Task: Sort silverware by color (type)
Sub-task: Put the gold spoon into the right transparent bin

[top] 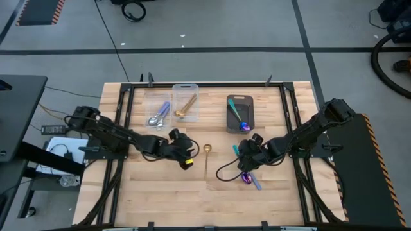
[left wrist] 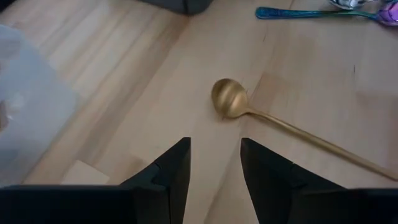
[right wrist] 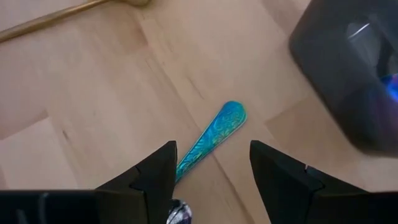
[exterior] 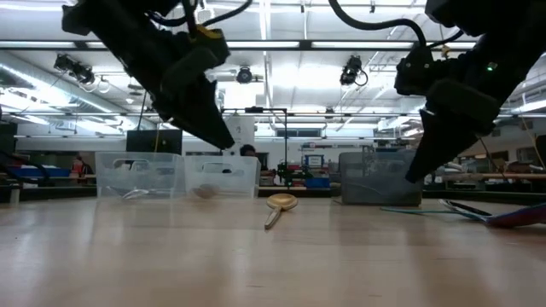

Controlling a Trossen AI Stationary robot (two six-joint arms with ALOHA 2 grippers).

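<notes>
Sorting looks partly done: spoons already sit in the clear bins (top: 172, 106) and dark grey bin (top: 240, 113). On the table below the bins, a gold spoon (top: 207, 156) waits before the open, empty left gripper (top: 187, 153), while the right gripper (top: 244, 155), fingers spread and empty, hovers over a teal-handled spoon (right wrist: 208, 140).

Gold spoon (left wrist: 231, 98) handle cut off at the frame edge, teal spoon (right wrist: 208, 139) bowl hidden beneath the right gripper's fingers (right wrist: 152, 171), dark bin (right wrist: 351, 74) blurred.

robotics lab: strip-lit hall (exterior: 281, 51), taped concrete floor (top: 212, 48)
</notes>
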